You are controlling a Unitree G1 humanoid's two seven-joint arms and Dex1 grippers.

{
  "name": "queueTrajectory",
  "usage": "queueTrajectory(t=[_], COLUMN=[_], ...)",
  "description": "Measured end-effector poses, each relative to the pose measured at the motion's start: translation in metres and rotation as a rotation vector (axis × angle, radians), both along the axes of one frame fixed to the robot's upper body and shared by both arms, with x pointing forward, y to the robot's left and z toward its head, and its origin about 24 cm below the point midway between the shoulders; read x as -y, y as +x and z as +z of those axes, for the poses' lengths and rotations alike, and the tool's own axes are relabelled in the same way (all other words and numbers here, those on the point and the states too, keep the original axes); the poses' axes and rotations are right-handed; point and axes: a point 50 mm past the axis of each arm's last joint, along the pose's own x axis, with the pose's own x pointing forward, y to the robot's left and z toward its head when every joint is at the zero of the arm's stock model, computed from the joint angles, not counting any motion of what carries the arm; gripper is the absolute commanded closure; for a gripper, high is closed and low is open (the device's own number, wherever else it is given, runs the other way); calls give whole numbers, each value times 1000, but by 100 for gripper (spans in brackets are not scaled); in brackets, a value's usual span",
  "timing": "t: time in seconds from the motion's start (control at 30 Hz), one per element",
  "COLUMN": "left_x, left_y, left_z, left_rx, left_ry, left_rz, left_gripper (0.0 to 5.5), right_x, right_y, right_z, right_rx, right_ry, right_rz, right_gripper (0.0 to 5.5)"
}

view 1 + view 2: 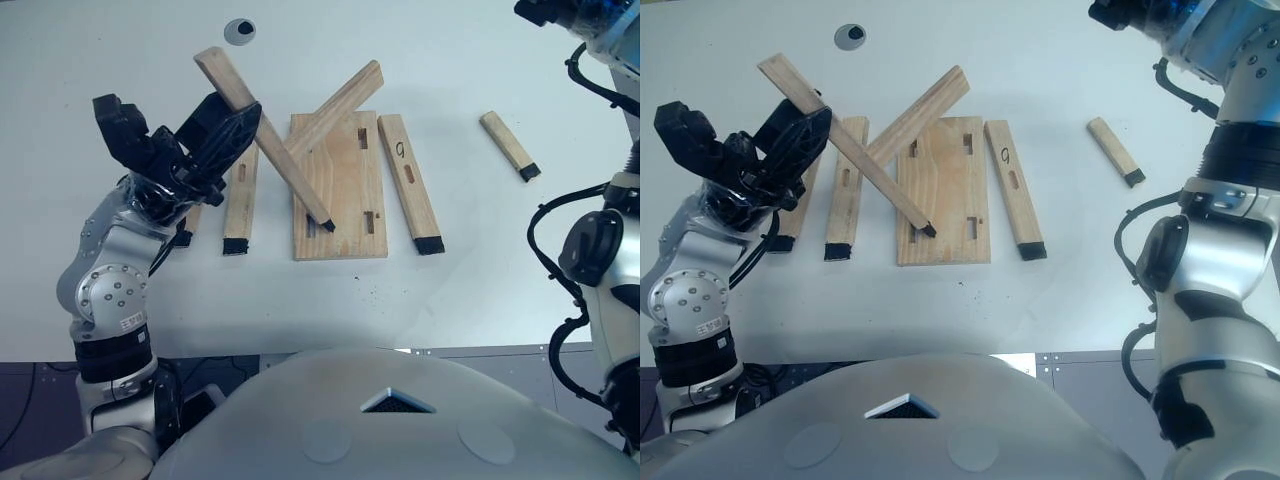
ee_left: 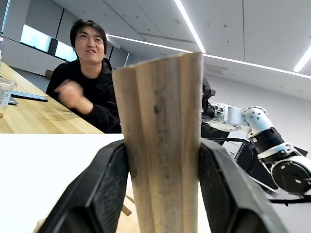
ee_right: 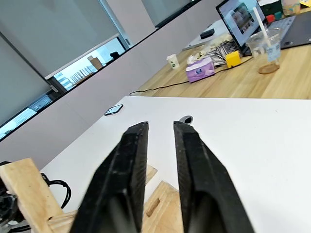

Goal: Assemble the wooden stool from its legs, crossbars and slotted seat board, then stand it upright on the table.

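- The left hand (image 2: 163, 194) is clamped on the upper part of a wooden leg (image 1: 285, 160), holding it tilted over the desk (image 1: 480, 270).
- The leg's black-tipped lower end touches the slotted seat board (image 1: 345, 215) near one of its slots.
- The seat board lies flat at the middle of the desk.
- A crossbar joined to the held leg (image 1: 340, 100) juts in the air over the board's far edge at an angle.
- Two more legs lie flat, one just left of the board (image 1: 240, 200) and one just right of it (image 1: 410, 180).
- Another leg (image 1: 798, 205) is partly hidden under the left hand.
- A short crossbar (image 1: 508, 143) lies well apart to the right.
- The right hand (image 3: 160, 127) hangs raised at the far right, fingers narrowly parted and empty.
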Motion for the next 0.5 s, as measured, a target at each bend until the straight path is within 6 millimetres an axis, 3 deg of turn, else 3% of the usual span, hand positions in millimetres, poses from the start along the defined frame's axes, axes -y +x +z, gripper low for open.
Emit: queueTrajectory(t=[0.13, 0.5], left_x=[-6, -20], left_y=[-1, -1], left_z=[4, 17], left_rx=[9, 14], left_ry=[43, 139], left_rz=[-31, -54], left_gripper=[349, 349], right_x=[-2, -5], right_y=[-1, -2], right_z=[-1, -3], right_rx=[-1, -2], right_ry=[-3, -17], right_rz=[27, 68], right_gripper=[550, 550])
